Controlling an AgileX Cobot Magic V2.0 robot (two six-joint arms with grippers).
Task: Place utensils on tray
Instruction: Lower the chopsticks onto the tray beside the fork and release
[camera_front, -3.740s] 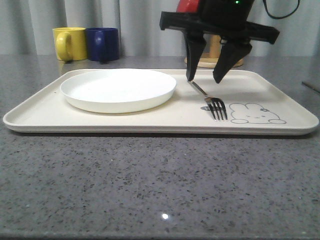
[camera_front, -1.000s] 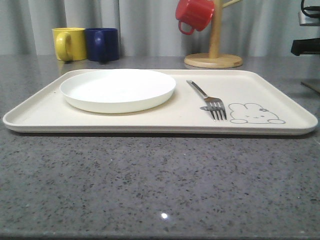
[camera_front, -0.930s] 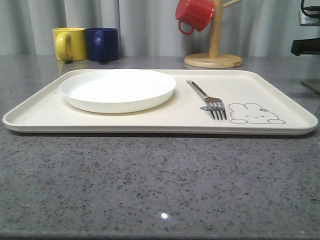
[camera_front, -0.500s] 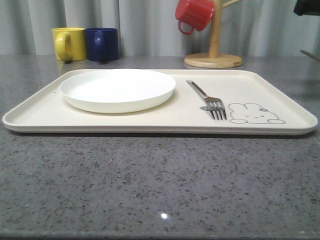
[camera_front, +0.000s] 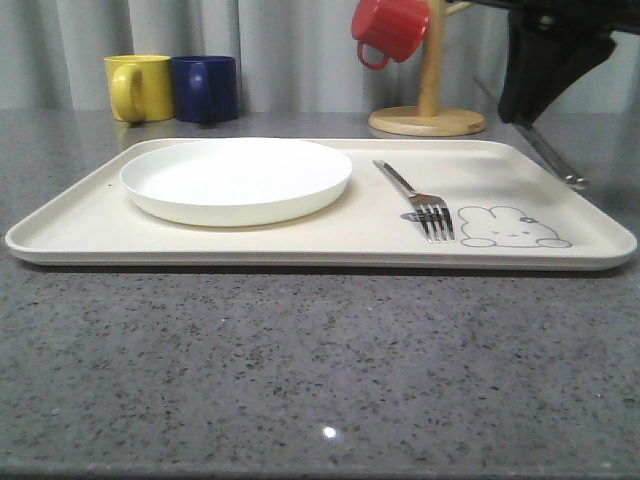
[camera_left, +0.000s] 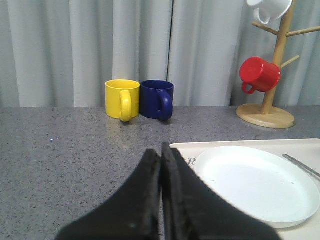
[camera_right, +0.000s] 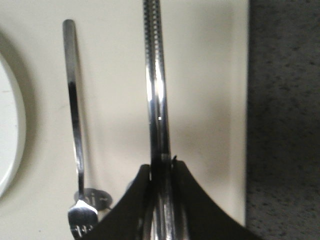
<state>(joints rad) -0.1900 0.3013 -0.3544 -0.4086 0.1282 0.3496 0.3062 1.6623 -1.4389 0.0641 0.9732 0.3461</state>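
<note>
The cream tray (camera_front: 300, 245) lies across the table with a silver fork (camera_front: 415, 195) on it, beside the rabbit drawing. My right gripper (camera_front: 520, 110) hangs over the tray's right end, shut on a pair of metal chopsticks (camera_front: 556, 166) that slant down toward the right rim. The right wrist view has the chopsticks (camera_right: 155, 85) running straight out from the gripper (camera_right: 161, 167) above the tray (camera_right: 210, 100), parallel to the fork (camera_right: 74, 110). My left gripper (camera_left: 161, 150) is shut on nothing, held above the table next to the tray's (camera_left: 240, 143) corner.
A round white plate (camera_front: 236, 178) takes up the tray's left half. Yellow (camera_front: 138, 87) and blue (camera_front: 206, 88) mugs stand at the back left. A wooden mug tree (camera_front: 428, 110) with a red mug (camera_front: 390, 30) stands behind the tray. Bare grey table (camera_right: 285, 125) lies right of the tray.
My right gripper, earlier open over the fork, went off to the right and has come back over the tray's right end shut on the chopsticks. The fork stayed put.
</note>
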